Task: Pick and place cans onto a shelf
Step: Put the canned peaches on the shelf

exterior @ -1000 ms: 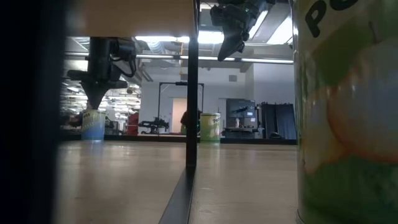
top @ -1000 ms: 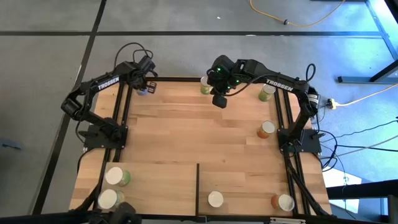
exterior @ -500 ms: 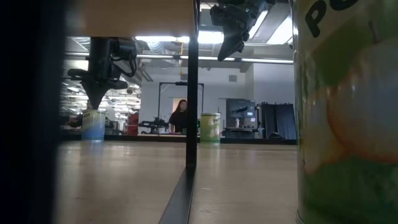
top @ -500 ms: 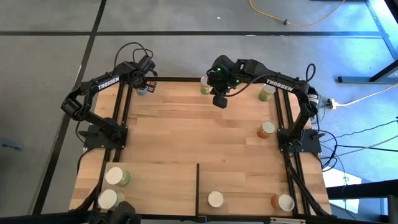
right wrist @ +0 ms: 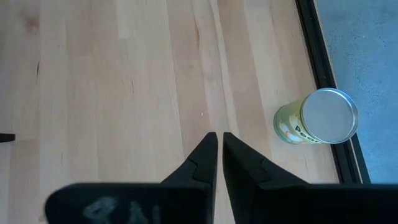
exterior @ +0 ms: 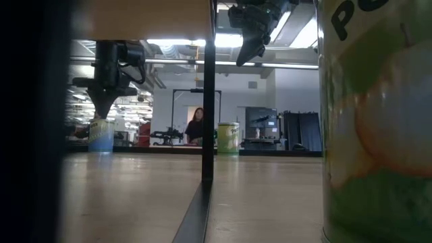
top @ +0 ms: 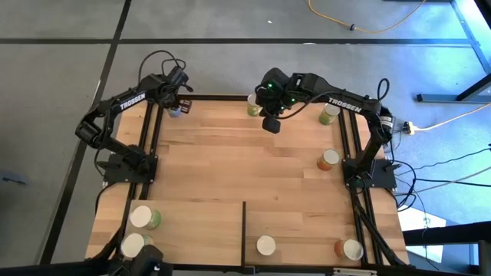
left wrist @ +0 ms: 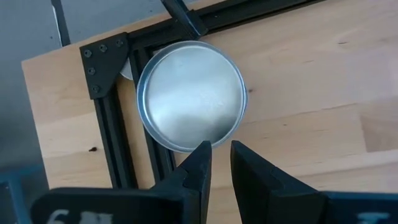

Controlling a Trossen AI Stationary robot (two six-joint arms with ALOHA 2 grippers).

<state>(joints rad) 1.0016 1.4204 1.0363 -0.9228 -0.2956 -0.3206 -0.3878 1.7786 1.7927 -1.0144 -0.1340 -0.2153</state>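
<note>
While the left hand (top: 176, 105) hangs just above a can (left wrist: 191, 94) at the far left corner of the worktop (top: 245, 169), its fingers (left wrist: 194, 169) are clenched with only a thin gap and grasp nothing. Over the far middle, the right hand (top: 270, 125) is raised with fingers nearly together, empty, near a green can (right wrist: 317, 118) at the far edge. Other cans stand on the shelf (top: 199, 230) at the near edge.
</note>
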